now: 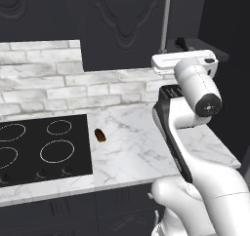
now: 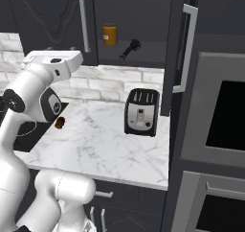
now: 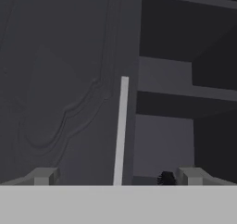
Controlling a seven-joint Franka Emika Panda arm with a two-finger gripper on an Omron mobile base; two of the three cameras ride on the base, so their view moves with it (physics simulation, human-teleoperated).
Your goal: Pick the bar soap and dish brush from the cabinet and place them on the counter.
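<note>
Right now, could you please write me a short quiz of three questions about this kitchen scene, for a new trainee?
1. True or false: the toaster stands on the counter.
2. What lies beside the amber jar on the shelf of the cabinet? A) dish brush B) kettle C) plate
3. Is the gripper open or shut?

Key
1. True.
2. A, the dish brush.
3. Open, holding nothing, facing the silver handle of the closed door.
</note>
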